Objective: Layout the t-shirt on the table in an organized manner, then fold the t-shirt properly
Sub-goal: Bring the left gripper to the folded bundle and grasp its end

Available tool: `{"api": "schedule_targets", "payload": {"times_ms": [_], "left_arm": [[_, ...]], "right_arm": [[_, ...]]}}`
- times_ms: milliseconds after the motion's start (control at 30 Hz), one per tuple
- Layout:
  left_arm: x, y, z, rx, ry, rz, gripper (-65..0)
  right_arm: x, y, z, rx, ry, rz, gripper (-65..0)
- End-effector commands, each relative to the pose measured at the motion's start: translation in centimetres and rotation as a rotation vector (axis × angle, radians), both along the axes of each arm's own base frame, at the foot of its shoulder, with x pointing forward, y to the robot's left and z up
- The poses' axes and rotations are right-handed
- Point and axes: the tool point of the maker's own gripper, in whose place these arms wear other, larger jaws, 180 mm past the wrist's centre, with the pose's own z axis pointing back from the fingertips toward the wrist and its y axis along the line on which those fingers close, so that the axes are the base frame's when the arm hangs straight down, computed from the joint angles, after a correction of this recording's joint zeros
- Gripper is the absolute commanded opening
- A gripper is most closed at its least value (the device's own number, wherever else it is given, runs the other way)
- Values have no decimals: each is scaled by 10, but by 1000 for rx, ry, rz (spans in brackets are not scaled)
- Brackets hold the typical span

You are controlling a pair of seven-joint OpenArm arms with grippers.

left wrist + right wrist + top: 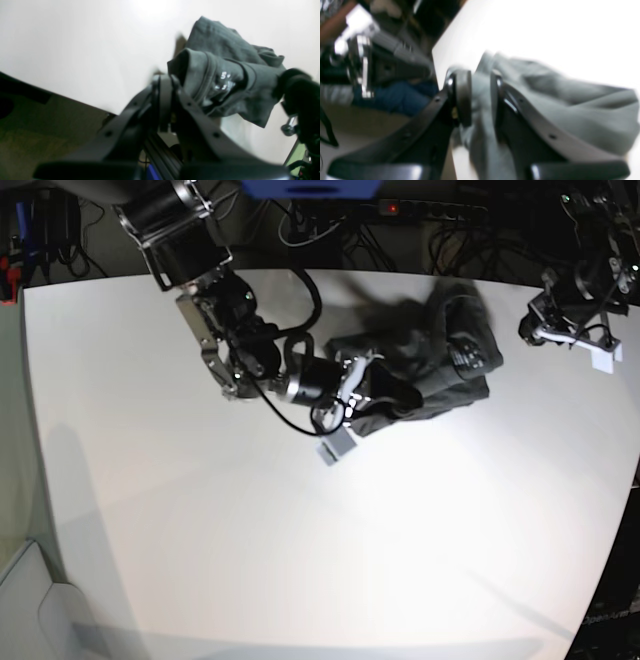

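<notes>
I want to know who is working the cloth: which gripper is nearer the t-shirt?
Right. The right gripper is clamped on the t-shirt at its near edge; the left gripper, shut, sits just off its other side, apart.

The right wrist view is blurred, glare whitens the table (300, 560), and the base view bends at edges.

Crumpled charcoal t-shirt (430, 360) on white table (300, 560)

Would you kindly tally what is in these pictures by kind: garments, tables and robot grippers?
Garments: 1, the t-shirt, bunched up
Tables: 1, the white table
Grippers: 2, the right gripper closed on the t-shirt, and the left gripper shut beside it
Total: 4
</notes>
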Motion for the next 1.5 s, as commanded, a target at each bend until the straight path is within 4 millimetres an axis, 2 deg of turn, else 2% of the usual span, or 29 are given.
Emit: {"api": "schedule_targets", "payload": {"times_ms": [0,100,200,300,367,467,533,567,633,733,900,1033,1200,1467], "left_arm": [[3,-1,8,-5,-23,-3,-647],[2,-7,4,-30,-23,8,-647],[1,-9,3,-37,-23,12,-646],[2,-12,5,-44,-31,13,-628],[6,-14,14,-33,-58,2,-552],[12,-17,30,-8,-107,-17,-359],[13,-16,33,-3,-115,-20,-261],[15,-16,33,-1,-121,-19,-224],[17,-16,34,-1,-126,-19,-190],[26,-16,38,2,-150,-16,-180],[45,-11,33,-31,-160,14,-182],[59,-28,25,-66,-149,-34,-183],[58,-38,13,-96,-115,-42,-185],[47,-37,-1,-107,-72,-19,-261]], "right_arm": [[7,6,22,63,-43,-6,-536],[5,5,23,83,-43,-21,-536],[2,6,41,101,-92,-9,-533],[-3,2,49,101,-126,-3,-532],[-4,2,53,106,-138,-2,-532],[-3,-5,49,85,-142,-2,-532],[-4,-7,46,79,-139,-2,-532],[-6,-7,45,79,-133,-3,-532],[-6,-10,42,75,-126,-8,-532],[-7,-15,37,56,-125,-4,-532],[-5,-18,35,48,-124,-10,-532],[-5,-25,31,31,-124,-11,-532],[-4,-29,29,19,-124,-13,-532],[-3,-32,28,10,-127,-14,-532]]}}
